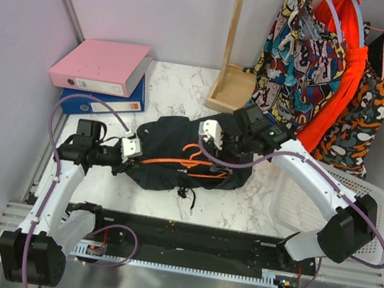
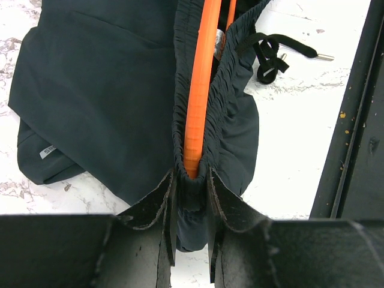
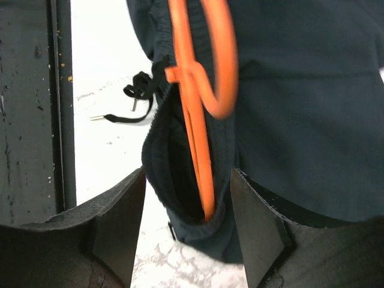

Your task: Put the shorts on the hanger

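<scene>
Though limp, shorts point(image 2: 90, 90) within left hand point(image 2: 191, 180).

The left arm point(image 1: 60, 189) and right arm point(image 1: 311, 179) share white links, black joints and purple cables point(image 1: 52, 122).

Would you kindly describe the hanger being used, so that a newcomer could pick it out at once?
On the marble table, find the black shorts lying in the middle. The hanger is the thin frame tucked inside their waistband. It is bright orange and lies down, whereas the blue hanger hangs among clothes by the wooden rack at back right.
</scene>
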Robot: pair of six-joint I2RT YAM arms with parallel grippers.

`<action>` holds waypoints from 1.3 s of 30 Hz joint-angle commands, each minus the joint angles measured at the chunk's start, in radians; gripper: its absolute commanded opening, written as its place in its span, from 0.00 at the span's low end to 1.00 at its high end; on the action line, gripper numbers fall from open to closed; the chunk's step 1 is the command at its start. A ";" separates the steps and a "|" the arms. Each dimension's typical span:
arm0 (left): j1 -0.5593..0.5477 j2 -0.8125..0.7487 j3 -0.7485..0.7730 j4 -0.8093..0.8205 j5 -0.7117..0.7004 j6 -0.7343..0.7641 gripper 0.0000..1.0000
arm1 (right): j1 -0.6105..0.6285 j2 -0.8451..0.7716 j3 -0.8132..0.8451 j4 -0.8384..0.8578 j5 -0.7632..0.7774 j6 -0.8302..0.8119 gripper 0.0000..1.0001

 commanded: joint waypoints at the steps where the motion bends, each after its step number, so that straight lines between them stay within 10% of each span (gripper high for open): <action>1: 0.005 -0.001 0.028 0.033 0.042 -0.024 0.02 | 0.063 0.024 -0.052 0.134 0.024 -0.064 0.63; 14: 0.005 0.004 0.025 0.035 0.042 -0.012 0.02 | 0.161 0.110 -0.091 0.218 0.147 -0.093 0.32; 18: 0.005 0.004 0.025 0.033 0.039 -0.011 0.02 | 0.168 0.120 -0.069 0.220 0.195 -0.075 0.00; 29: -0.020 0.025 0.134 -0.002 0.046 -0.043 0.07 | 0.168 0.079 0.121 0.076 0.268 -0.077 0.00; 39: -0.020 0.024 0.279 -0.007 0.062 -0.107 0.40 | 0.168 0.057 0.378 -0.113 0.306 -0.090 0.00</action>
